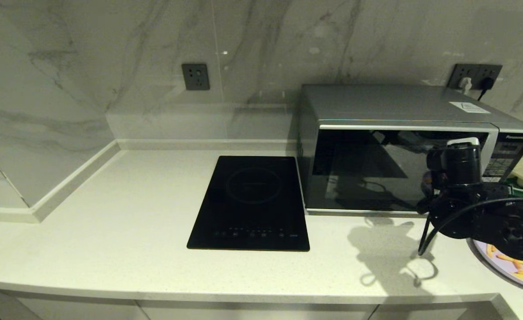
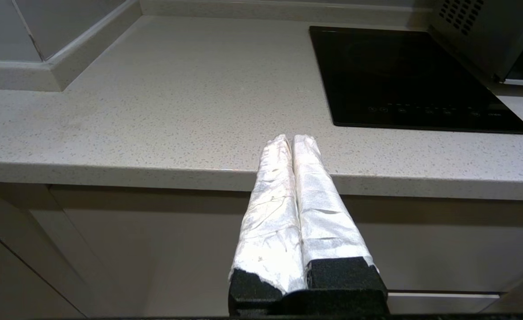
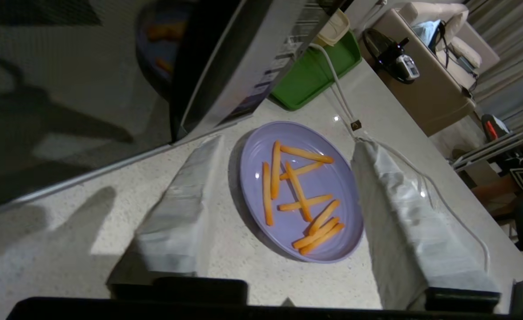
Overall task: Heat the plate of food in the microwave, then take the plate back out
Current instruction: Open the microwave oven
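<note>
The wall (image 1: 110, 53) behind is grey marble with dark veins and carries a dark socket (image 1: 195, 76). The bench (image 1: 123, 222) is pale speckled stone, with plain cabinet fronts (image 2: 110, 249) below it. Beyond its end stands a beige sofa (image 3: 435, 89).

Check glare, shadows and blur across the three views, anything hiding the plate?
Head view: the right arm casts a hard shadow on the counter and covers most of the plate of food; the microwave door mirrors the arm. Right wrist view: plate sharp between the open right gripper, near fingers soft, door reflections dark. Left wrist view: even light, left gripper shut.
</note>
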### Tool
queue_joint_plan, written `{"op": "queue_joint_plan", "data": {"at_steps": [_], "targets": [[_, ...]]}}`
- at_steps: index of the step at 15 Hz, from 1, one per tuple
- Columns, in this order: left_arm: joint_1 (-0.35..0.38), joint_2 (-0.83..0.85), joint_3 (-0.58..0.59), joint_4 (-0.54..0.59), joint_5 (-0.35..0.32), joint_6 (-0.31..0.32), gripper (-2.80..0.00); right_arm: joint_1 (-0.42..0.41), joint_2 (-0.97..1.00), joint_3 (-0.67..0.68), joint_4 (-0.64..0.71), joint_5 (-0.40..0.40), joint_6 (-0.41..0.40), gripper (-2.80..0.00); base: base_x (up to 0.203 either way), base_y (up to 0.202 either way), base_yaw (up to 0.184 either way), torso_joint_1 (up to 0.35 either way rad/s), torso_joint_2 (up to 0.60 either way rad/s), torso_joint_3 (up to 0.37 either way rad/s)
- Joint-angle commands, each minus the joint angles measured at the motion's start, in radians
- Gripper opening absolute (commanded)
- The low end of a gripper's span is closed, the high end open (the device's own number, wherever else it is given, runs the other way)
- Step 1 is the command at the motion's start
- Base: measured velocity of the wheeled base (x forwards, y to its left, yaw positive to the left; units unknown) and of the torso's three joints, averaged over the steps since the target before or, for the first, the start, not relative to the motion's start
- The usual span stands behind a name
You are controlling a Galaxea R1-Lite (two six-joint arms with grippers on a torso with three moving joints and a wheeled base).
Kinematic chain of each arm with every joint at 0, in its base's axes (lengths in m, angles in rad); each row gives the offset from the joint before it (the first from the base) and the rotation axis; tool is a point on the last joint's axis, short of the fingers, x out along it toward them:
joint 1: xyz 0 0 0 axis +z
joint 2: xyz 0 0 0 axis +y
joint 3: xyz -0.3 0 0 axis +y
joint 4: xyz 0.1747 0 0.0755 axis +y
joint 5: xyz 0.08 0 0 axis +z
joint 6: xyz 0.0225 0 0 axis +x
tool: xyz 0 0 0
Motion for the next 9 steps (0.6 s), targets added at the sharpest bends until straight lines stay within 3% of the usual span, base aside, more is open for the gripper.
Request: {"op": "queue_joint_plan", "data": {"at_steps": [1,9], "targets": [[0.000,0.000,0.000,0.000,0.001,-0.001,-2.80,-0.004,0.065,-0.051,-0.002,-0.011,0.000,0.00,0.000,0.000,0.000,0.000,0.00,0.000],[0.000,0.000,0.000,0.000,0.001,-0.001,-2.80,-0.128,0.108,-0.104,-0.007,-0.029,0.010,0.00,0.000,0.000,0.000,0.000,0.00,0.000]]}}
